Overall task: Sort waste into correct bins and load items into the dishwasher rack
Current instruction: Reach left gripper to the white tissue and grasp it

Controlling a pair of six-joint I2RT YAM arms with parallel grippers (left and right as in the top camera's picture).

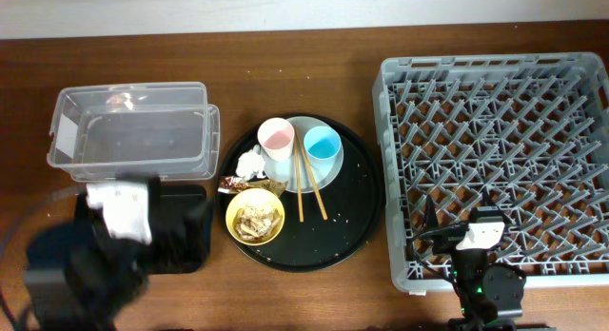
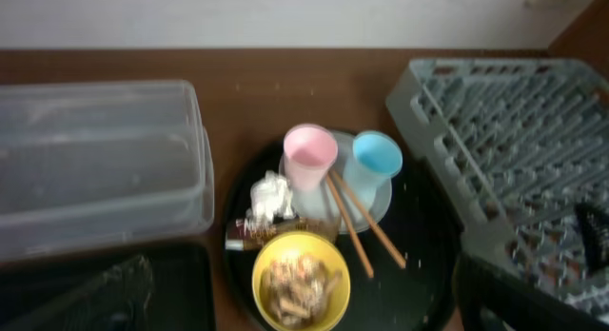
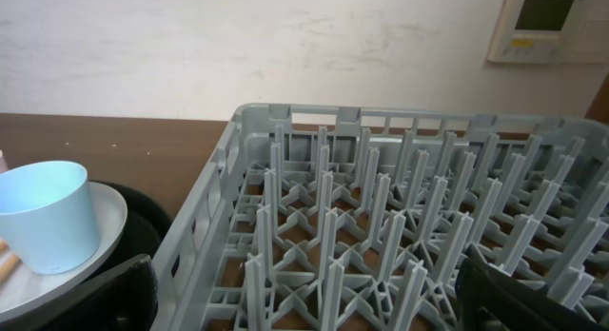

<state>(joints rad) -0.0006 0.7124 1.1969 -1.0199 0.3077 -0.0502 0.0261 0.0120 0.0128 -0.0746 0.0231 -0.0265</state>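
On the round black tray (image 1: 354, 209) stand a pink cup (image 1: 277, 138) and a light blue cup (image 1: 323, 144) on a pale plate (image 1: 328, 173). Wooden chopsticks (image 1: 302, 184) lie across the plate. The yellow bowl (image 1: 255, 217) holds beige food scraps (image 2: 297, 283). A white tissue (image 1: 251, 163) and a brown-gold wrapper (image 1: 249, 185) lie beside it. My left gripper (image 2: 304, 279) is open above the flat black tray at the left, holding nothing. My right gripper (image 3: 304, 285) is open over the grey dishwasher rack (image 1: 500, 150), near its front left corner, empty.
The clear plastic tub (image 1: 133, 131) sits at the left. In front of it lies the flat black tray (image 1: 186, 245), partly covered by my blurred left arm (image 1: 119, 217). White crumbs dot the round tray. Bare wood separates tub, tray and rack.
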